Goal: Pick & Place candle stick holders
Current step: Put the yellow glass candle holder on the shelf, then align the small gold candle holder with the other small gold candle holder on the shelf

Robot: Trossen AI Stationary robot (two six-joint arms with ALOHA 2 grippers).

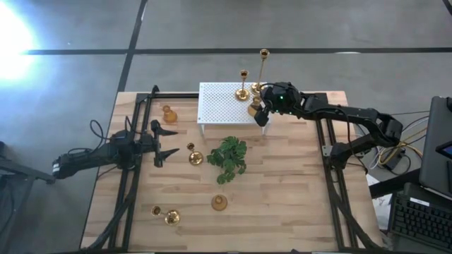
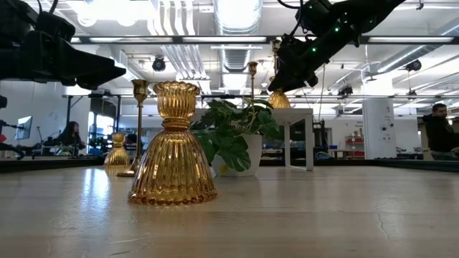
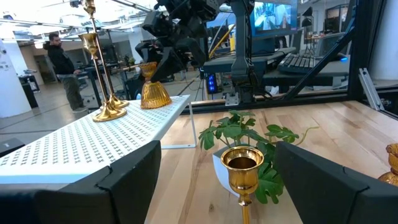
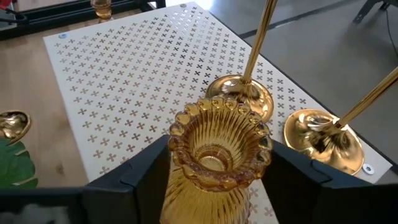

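R gripper is over the right edge of the white stand, fingers either side of a squat ribbed holder that sits on the stand top. In the wrist view the fingers look a touch clear of it, so prob. let go, but contact is hard to judge. Two tall holders and stand on the stand's far right corner, just beside the squat one.

L gripper waits over the table's left side, fingers spread wide, nothing in them. A short-stem holder stands just in front of it, w/ the plant beyond. Another squat holder is near the stand's left end, one more sits near the front edge, and a holder is at front left.
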